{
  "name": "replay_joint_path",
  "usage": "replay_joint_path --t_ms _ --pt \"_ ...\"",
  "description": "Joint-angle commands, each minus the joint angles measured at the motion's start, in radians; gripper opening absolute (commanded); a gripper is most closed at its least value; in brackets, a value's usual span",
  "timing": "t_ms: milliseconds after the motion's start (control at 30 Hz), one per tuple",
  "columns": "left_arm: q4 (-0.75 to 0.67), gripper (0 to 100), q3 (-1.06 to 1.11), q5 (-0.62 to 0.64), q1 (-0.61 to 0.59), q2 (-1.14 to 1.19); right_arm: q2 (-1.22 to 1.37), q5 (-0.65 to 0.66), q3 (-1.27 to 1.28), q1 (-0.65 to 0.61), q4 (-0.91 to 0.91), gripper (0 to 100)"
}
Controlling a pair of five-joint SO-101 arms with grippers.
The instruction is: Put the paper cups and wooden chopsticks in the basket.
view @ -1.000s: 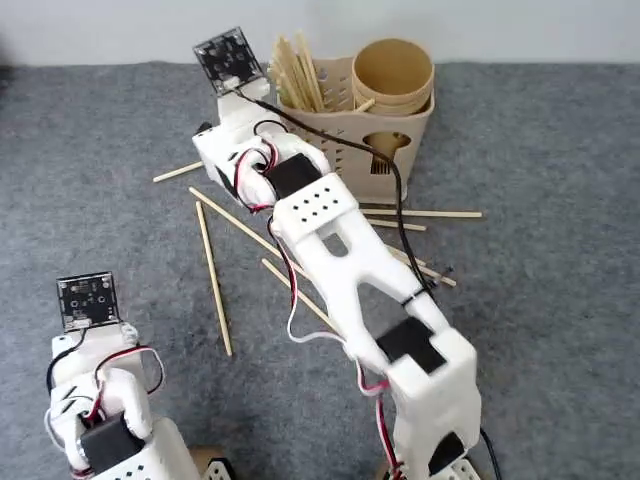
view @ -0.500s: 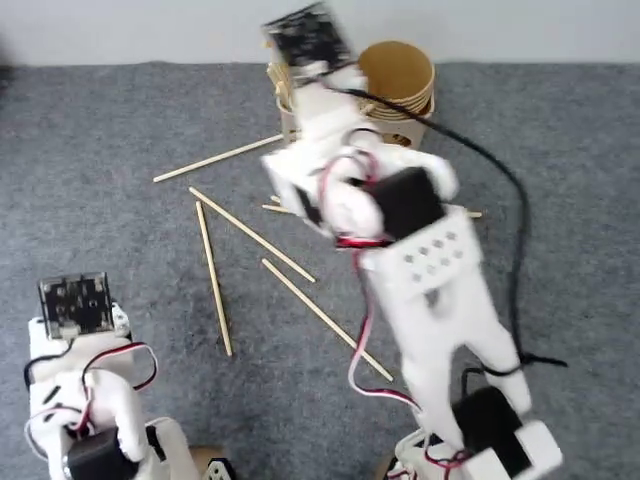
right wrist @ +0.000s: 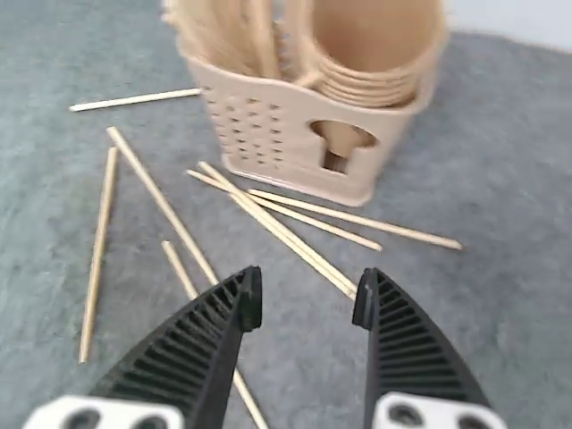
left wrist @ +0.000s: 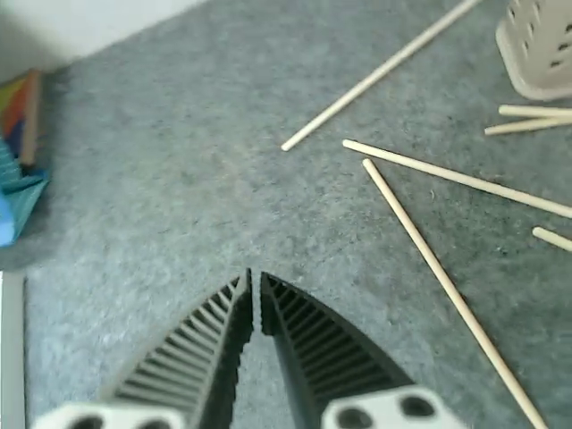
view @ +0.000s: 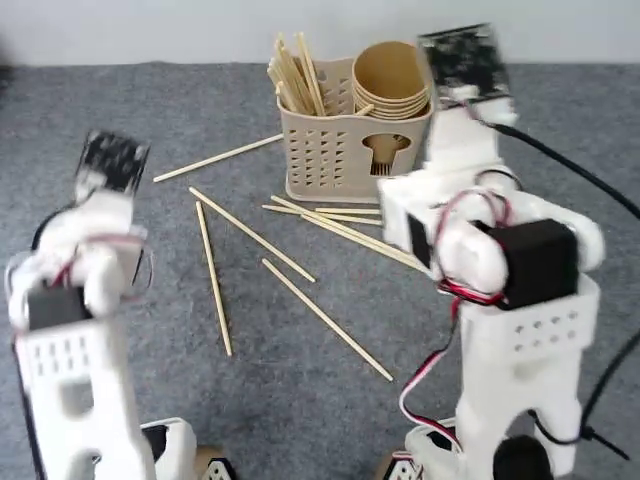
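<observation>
A beige basket (view: 345, 160) stands at the back of the grey carpet, holding a stack of paper cups (view: 391, 75) and a bundle of wooden chopsticks (view: 295, 72). Several loose chopsticks (view: 250, 235) lie on the carpet left of and in front of it. My right gripper (right wrist: 307, 299) hangs open above the chopsticks (right wrist: 286, 228) lying in front of the basket (right wrist: 295, 143), with nothing between its fingers. My left gripper (left wrist: 253, 279) is shut and empty over bare carpet, short of the nearest chopstick (left wrist: 442, 277).
Both arms stand near the front edge, one at the left (view: 70, 320) and one at the right (view: 510, 290). A pale wall (view: 150, 30) runs behind the carpet. A colourful object (left wrist: 13, 152) lies at the carpet's edge.
The right arm has swung from the basket's left side over to its right and pulled back. The left arm has risen and moved forward toward the loose chopsticks.
</observation>
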Motion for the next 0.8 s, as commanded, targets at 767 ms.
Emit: replay_joint_path --t_ms 767 --pt "0.029 21 -1.569 -0.184 0.021 1.715 -0.733 0.005 0.957 0.067 -0.409 18.7"
